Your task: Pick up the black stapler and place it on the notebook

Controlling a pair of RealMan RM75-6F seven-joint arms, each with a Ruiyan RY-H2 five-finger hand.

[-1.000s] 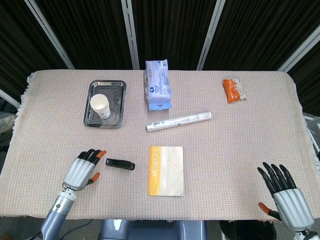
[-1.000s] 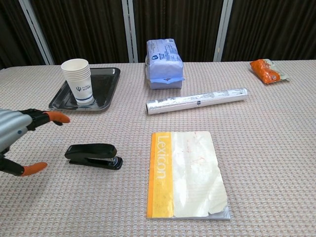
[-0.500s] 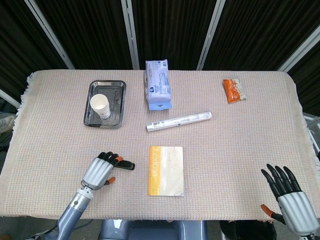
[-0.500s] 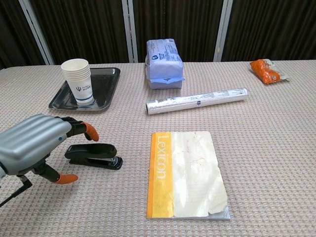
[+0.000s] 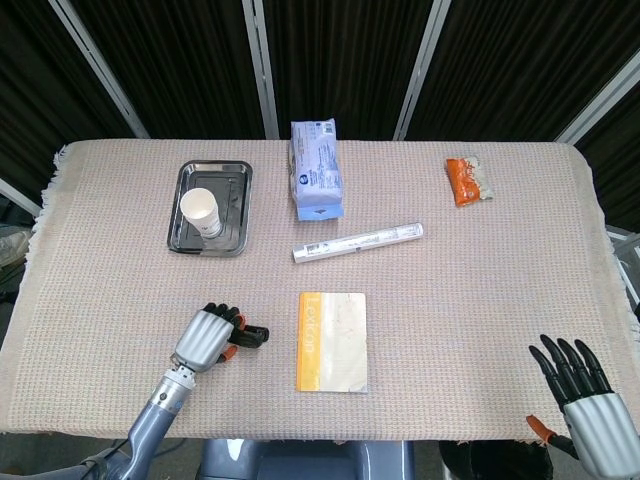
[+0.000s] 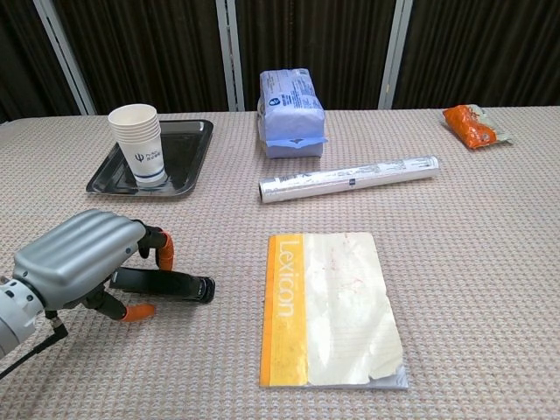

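Note:
The black stapler lies flat on the cloth, left of the notebook, a yellow-spined book with a pale cover. My left hand hangs over the stapler's left half, fingers curled over its far side and the thumb by its near side. A small gap shows around the stapler, and the hand hides much of it. My right hand shows only in the head view, off the table's front right corner, fingers spread and holding nothing.
A black tray with a stack of paper cups stands at the back left. Behind the notebook lie a foil roll and a blue-white packet. An orange snack bag sits at the far right.
My left hand has moved right, from beside the stapler to over it, and its fingers have curled in around it. The stapler has shifted a little. The right hand has drawn back toward the frame's lower edge.

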